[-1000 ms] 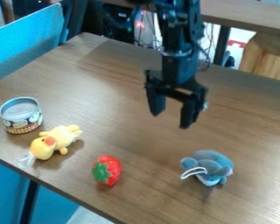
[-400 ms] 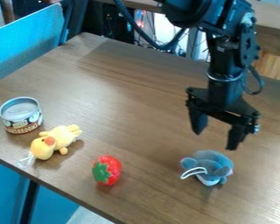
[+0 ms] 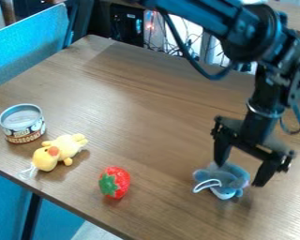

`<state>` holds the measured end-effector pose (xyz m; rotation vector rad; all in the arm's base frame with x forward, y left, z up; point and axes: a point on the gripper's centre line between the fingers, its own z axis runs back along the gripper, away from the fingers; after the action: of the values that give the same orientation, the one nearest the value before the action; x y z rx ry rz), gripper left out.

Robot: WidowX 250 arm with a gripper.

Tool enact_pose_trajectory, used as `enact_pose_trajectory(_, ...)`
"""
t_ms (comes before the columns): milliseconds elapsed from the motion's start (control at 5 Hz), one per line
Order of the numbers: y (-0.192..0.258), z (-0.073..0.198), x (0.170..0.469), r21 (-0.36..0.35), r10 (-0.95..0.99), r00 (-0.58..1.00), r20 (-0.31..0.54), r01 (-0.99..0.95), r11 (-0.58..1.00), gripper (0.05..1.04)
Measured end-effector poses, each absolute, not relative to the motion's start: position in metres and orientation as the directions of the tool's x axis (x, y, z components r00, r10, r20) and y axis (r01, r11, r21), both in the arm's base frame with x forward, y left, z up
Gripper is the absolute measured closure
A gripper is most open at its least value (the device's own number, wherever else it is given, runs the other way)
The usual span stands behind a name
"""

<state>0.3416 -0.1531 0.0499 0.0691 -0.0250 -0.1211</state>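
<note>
Well, I have the black arm [image 3: 206, 18] angled in from the top edge, slanting down rightward to its wrist, where the black gripper [image 3: 241, 175] hangs pointing down with its fingers spread apart. The left finger in my view overlaps the grey-blue plush toy [image 3: 231, 177], the other sits just right of it; I cannot tell whether either touches.

Compared with the earlier frames, the tin can [image 3: 25, 133], yellow plush duck [image 3: 67, 146] and strawberry [image 3: 115, 182] are where they were, as is the plush toy at lower right; my gripper has come right and down to it.

Counting left to right on the wooden table [image 3: 118, 117], I get one can, one duck lying just beside it, one red strawberry, green leaves toward me, and one plush toy with a white loop.
</note>
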Motion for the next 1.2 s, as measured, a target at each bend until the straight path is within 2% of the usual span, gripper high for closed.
enact_pose_trajectory(200,-0.146,0.03,0.339,0.178,-0.046,0.992,-0.115,0.066,0.982,0.079)
enact_pose_trajectory(400,-0.146,0.028,0.338,0.201,-0.026,0.988,-0.152,0.056,0.978,0.079)
enact_pose_trajectory(600,-0.147,0.026,0.337,0.183,-0.026,0.99,-0.138,0.051,0.982,0.114)
enact_pose_trajectory(800,-0.15,0.026,0.333,0.127,-0.075,0.99,-0.119,0.09,0.988,0.291)
enact_pose_trajectory(1000,-0.158,0.042,0.326,-0.009,-0.183,0.982,-0.047,0.183,0.983,0.388)
enact_pose_trajectory(1200,-0.162,0.073,0.322,-0.017,-0.224,0.973,0.054,0.225,0.974,0.438)
